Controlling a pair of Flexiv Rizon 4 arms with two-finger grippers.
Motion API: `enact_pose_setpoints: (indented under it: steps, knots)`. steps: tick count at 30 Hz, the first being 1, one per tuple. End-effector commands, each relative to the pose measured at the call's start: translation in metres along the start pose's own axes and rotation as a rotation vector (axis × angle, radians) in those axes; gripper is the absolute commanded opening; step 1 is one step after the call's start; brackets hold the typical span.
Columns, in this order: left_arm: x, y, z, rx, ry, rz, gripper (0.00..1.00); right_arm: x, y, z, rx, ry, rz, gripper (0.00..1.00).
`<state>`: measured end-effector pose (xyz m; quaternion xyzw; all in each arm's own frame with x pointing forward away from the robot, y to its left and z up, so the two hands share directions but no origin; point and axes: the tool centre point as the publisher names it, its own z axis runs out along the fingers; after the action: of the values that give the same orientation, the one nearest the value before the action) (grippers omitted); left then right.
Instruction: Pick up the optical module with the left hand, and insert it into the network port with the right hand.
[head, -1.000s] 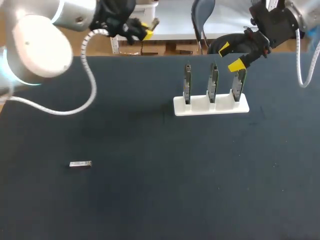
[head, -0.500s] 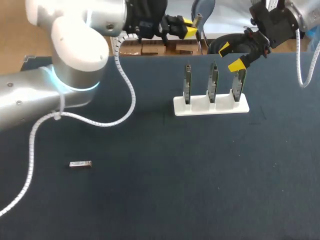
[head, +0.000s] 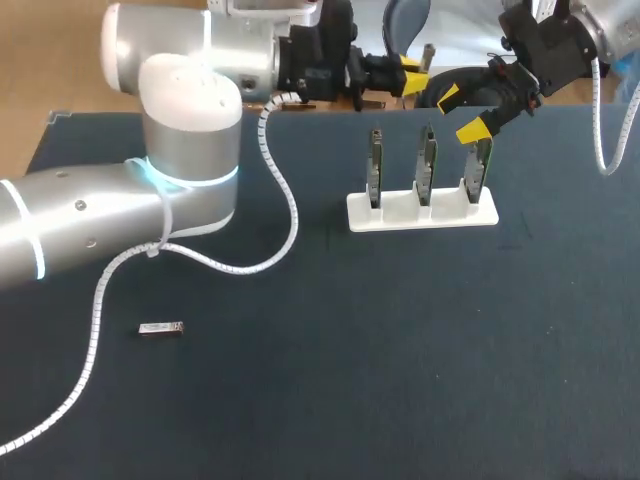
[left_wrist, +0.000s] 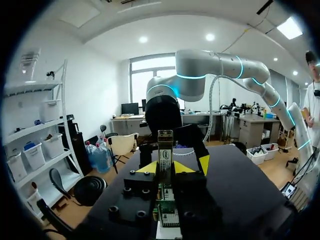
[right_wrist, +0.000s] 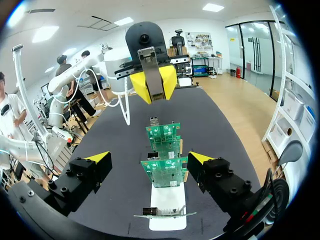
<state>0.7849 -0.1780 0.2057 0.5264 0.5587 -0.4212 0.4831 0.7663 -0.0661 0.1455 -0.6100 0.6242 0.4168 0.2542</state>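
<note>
Left claw (head: 409, 75), gripping the optical module (left_wrist: 165, 146), swung toward the wide-open right claw (head: 460, 113).

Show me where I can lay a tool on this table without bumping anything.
Widest bare stretch: the table on the near side of the white stand, over to the loose module. Crowded: the far edge, where the left gripper, holding an optical module, and the open right gripper sit close by the stand's boards.
</note>
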Motion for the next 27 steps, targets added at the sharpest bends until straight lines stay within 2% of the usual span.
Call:
enact_pose_setpoints:
  steps: [1,9,27]
  knots:
    - [0.008,-0.003,0.002,0.006,-0.023,0.004,0.00,0.000,0.001,0.000,0.003,0.000,0.000,1.00]
    - [0.015,-0.014,0.009,0.075,-0.061,0.007,0.00,0.000,0.001,0.000,0.003,0.000,0.000,1.00]
    - [0.019,-0.023,0.022,0.047,-0.079,-0.014,0.00,0.000,0.001,0.000,0.003,0.000,0.000,1.00]
